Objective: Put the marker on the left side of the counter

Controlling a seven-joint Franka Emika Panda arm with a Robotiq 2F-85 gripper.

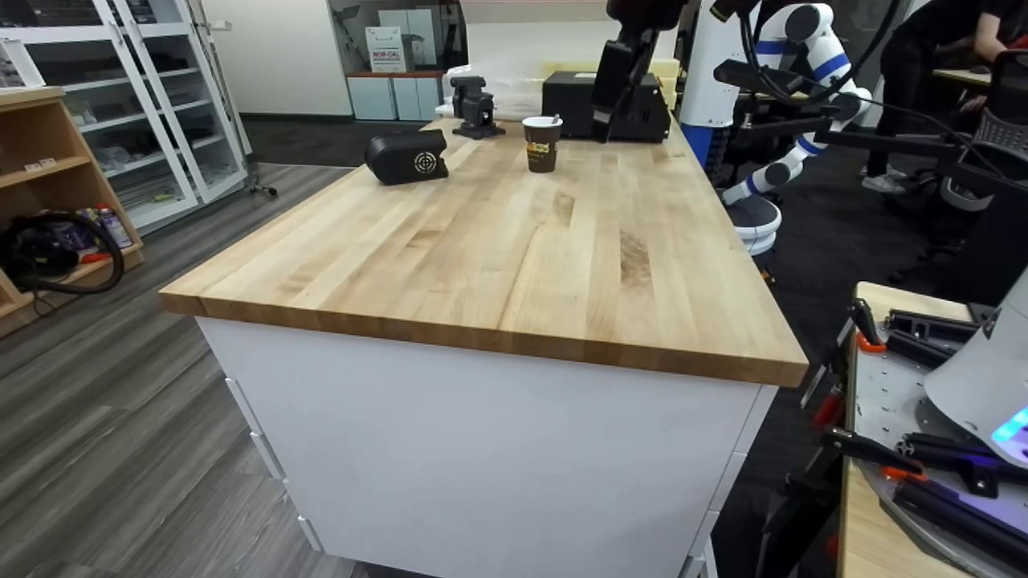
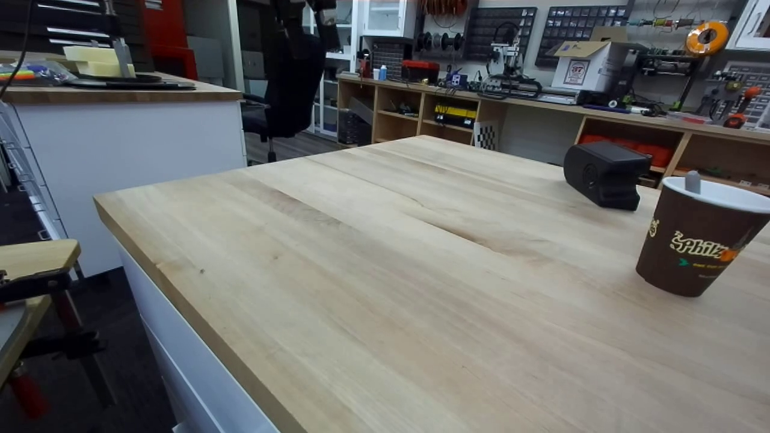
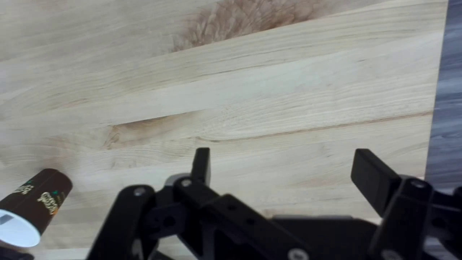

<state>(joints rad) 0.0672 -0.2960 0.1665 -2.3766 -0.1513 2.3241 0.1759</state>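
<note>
The counter (image 1: 482,241) is a large wooden-topped island with a white base; its top also shows in an exterior view (image 2: 361,270) and the wrist view (image 3: 252,79). No dark marker lies on the visible top. A dark brown paper cup (image 1: 541,148) stands upright on it, also seen in an exterior view (image 2: 692,246) and the wrist view (image 3: 43,195). A grey stick end (image 2: 693,181) pokes above its rim; I cannot tell whether it belongs to the marker, and its lower part is hidden. My gripper (image 3: 279,162) is open and empty above the counter, with the cup off to the left in the wrist view.
A black blocky object (image 1: 405,156) lies on the counter near the cup, also in an exterior view (image 2: 604,174). A black vise (image 1: 475,111) and a black box (image 1: 569,104) stand at the far end. The wrist view shows the counter's edge at right, with grey floor (image 3: 447,108) beyond.
</note>
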